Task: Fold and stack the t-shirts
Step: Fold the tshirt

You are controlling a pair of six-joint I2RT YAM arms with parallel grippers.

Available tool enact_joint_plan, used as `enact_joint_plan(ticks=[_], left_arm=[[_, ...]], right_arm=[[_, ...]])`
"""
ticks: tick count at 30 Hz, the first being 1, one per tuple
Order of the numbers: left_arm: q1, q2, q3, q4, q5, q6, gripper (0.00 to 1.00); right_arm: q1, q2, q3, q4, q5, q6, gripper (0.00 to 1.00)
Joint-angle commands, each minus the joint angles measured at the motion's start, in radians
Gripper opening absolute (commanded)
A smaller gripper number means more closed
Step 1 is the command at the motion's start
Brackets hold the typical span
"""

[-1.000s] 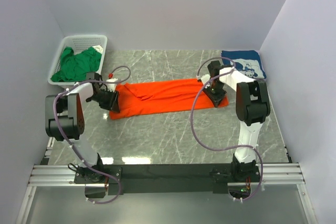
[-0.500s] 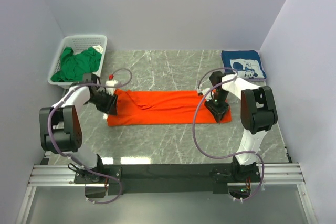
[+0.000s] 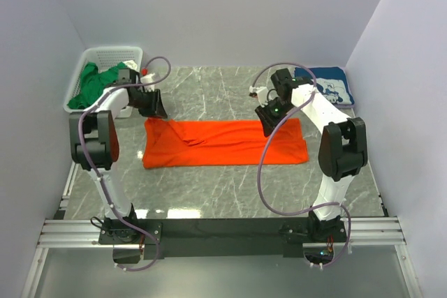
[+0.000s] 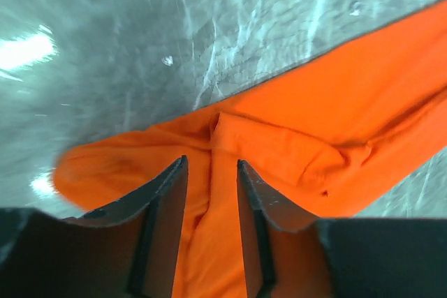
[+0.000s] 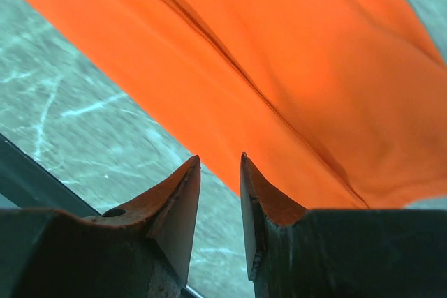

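Both the left gripper [image 3: 155, 108] and right gripper [image 3: 266, 122] have let go and pulled back toward 12 o'clock, jaws slightly parted and empty, leaving the orange shirt [image 3: 223, 142] a flat folded band mid-desk [image 3: 209, 193], probably ready for its crosswise fold.

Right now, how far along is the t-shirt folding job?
Done: navy t-shirt folded, back right. In hand: orange t-shirt, a long strip; left fingers and right fingers look off it. Left: its cross folds, the green t-shirt in the basket, stacking.
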Motion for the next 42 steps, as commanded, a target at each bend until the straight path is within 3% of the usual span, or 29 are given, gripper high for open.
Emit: enact_joint_plan(ticks=[1, 13, 20, 23, 27, 31, 36, 42], left_arm=[[-0.031, 0.027, 0.046, 0.034, -0.030, -0.137, 0.38], [-0.077, 0.099, 0.029, 0.062, -0.074, -0.200, 0.32], [-0.093, 0.102, 0.035, 0.048, -0.111, -0.191, 0.36], [-0.097, 0.098, 0.037, 0.036, -0.097, -0.188, 0.26], [-0.097, 0.064, 0.054, 0.002, -0.074, -0.196, 0.03], [-0.097, 0.049, 0.077, -0.015, -0.039, -0.252, 0.01], [-0.090, 0.136, 0.135, -0.032, 0.030, -0.338, 0.01], [-0.088, 0.227, 0.227, -0.029, 0.071, -0.423, 0.01]], right_arm=[[0.030, -0.003, 0.045, 0.037, -0.032, 0.019, 0.37], [0.030, -0.003, 0.008, 0.068, -0.009, 0.010, 0.36], [0.031, -0.006, 0.002, 0.063, -0.019, 0.001, 0.36], [0.033, -0.003, 0.010, 0.071, -0.041, 0.007, 0.36], [0.045, 0.015, 0.053, 0.059, -0.059, 0.016, 0.36], [0.063, 0.026, 0.080, 0.053, -0.142, 0.024, 0.34], [0.170, -0.017, 0.054, 0.203, -0.179, 0.070, 0.30], [0.351, -0.010, 0.054, 0.396, -0.066, 0.064, 0.27]])
